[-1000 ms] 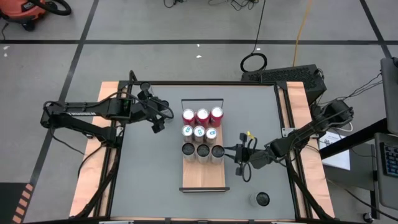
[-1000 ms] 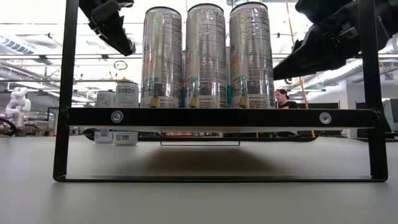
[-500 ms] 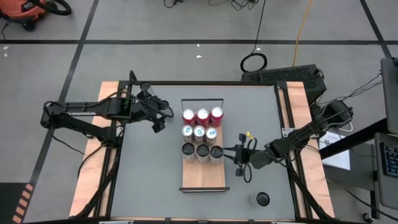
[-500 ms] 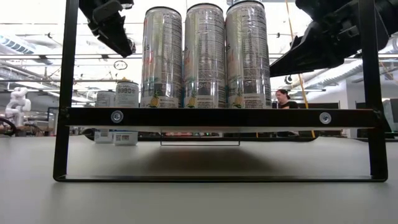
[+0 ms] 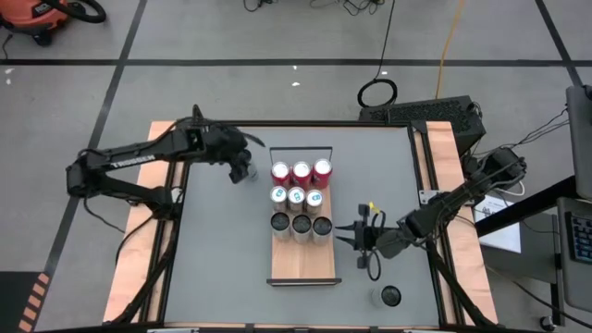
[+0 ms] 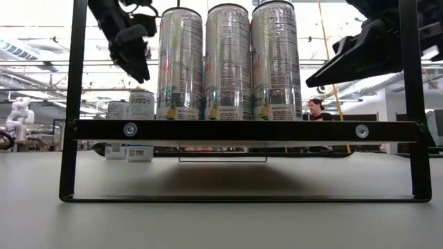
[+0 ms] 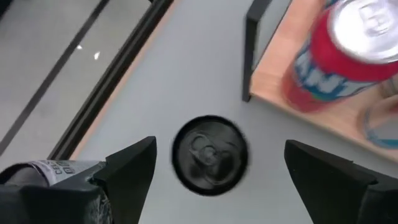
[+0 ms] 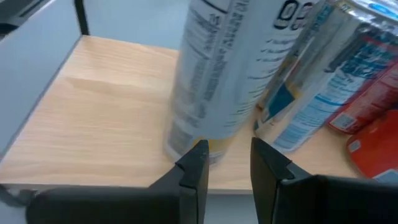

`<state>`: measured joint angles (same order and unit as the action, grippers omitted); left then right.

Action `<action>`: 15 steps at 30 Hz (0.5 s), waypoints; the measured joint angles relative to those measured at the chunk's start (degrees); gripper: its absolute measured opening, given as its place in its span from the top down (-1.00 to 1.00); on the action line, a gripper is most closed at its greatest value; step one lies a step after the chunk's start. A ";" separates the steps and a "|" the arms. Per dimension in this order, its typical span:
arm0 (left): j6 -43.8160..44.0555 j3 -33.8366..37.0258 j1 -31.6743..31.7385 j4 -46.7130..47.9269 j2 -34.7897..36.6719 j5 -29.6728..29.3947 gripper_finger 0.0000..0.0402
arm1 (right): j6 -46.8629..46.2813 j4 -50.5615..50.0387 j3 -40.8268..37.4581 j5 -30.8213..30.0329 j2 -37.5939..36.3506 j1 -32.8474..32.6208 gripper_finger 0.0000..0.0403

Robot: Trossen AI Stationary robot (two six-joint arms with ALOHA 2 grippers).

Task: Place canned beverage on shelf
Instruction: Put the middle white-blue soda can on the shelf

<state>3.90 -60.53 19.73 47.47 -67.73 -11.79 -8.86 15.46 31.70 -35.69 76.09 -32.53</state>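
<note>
The shelf (image 5: pixel 303 264), a light-wood board with a wire rail (image 5: pixel 301 150) at its far end, carries three rows of upright cans: red, white-blue and silver. A black-topped can (image 7: pixel 208 155) stands on the grey table left of the shelf's far end. My left gripper (image 5: pixel 243 172) hangs open above this can, a finger on either side and clear of it. My right gripper (image 5: pixel 340 237) is level at the shelf's right edge, beside the nearest right silver can (image 8: pixel 217 74). Its fingers are all but shut, a narrow empty gap between them. My right gripper points level from the table's right at the base of the silver can's wall (image 8: pixel 186 140). I cannot tell whether its fingertips (image 8: pixel 198 163) touch the can. The can stands upright on the shelf.
Another dark can (image 5: pixel 390 296) stands on the table near the front right corner. The near half of the shelf board (image 8: pixel 106 112) is bare. Dark frame posts (image 6: pixel 73 104) rise at the shelf's near corners. A person (image 6: pixel 315 109) shows in the room beyond.
My left gripper has swung toward the shelf and slightly down, rolling a little, and now hangs over the black-topped can. My right gripper nudged the nearest right silver can a little toward the table's left, then drew back toward the near edge.
</note>
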 joint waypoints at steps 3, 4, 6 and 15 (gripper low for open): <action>-3.90 0.00 2.36 -0.01 -1.82 2.64 -0.72 | -0.84 -0.37 0.00 0.00 0.00 -0.92 0.69; -4.94 0.00 2.77 -0.14 -2.52 3.69 -0.72 | -0.91 -0.36 0.00 -0.01 0.00 -1.23 0.69; -6.93 0.00 3.33 -0.70 -3.64 4.68 -0.72 | -0.94 -0.33 0.00 -0.01 0.00 -1.74 0.69; -8.83 0.00 5.72 -1.21 -8.46 3.35 -0.72 | -1.80 0.31 0.00 -0.01 0.00 -2.48 0.69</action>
<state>-4.93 -60.53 25.45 46.26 -76.19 -8.44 -10.67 15.77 31.70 -35.70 76.09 -35.00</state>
